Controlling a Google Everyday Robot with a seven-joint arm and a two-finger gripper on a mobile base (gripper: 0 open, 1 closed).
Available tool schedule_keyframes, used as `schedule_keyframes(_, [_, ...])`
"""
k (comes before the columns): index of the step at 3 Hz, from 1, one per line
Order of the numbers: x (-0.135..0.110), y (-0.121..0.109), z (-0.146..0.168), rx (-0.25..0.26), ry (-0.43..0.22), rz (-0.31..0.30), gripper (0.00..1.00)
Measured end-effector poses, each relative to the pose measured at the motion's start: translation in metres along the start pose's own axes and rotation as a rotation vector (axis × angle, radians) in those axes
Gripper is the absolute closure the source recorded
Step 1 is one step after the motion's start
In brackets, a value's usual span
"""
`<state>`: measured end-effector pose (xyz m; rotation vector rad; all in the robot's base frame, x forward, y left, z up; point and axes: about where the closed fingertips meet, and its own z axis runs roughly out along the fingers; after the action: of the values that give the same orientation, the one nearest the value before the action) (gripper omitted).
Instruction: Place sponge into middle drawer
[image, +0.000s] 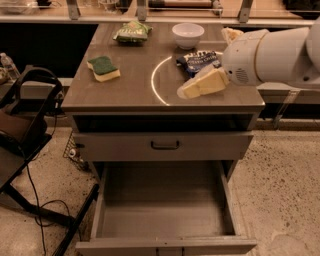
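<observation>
Reaching for the sponge (103, 68) looks to be the step in hand, since nothing is grasped and nothing lies in the middle drawer (165, 220). The sponge sits green side up on the left part of the table (130, 97), well apart from the gripper (184, 92). The gripper hovers over the right side of the table, pointing left, just in front of a dark blue snack bag (196, 60). Whether it is open or closed cannot be told from this angle. The middle drawer stands pulled out below, its flat grey bottom bare, under the closed drawer with the black handle (165, 145).

The next move likely calls for carrying the gripper leftward across the table to a spot above the sponge, then lowering onto it. A green snack bag (132, 31) and a white bowl (187, 34) lie farther back, out of that path.
</observation>
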<state>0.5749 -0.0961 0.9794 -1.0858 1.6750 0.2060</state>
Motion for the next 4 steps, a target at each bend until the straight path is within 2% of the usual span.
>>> schedule_keyframes(1, [-0.023, 0.019, 0.075, -0.043, 0.005, 0.004, 0.0])
schedule_keyframes(2, [-0.04, 0.04, 0.156, -0.081, -0.028, 0.076, 0.0])
schedule_keyframes(3, [-0.045, 0.055, 0.223, -0.107, -0.04, 0.143, 0.0])
schedule_keyframes(4, [-0.053, 0.066, 0.3, -0.135, -0.091, 0.2, 0.0])
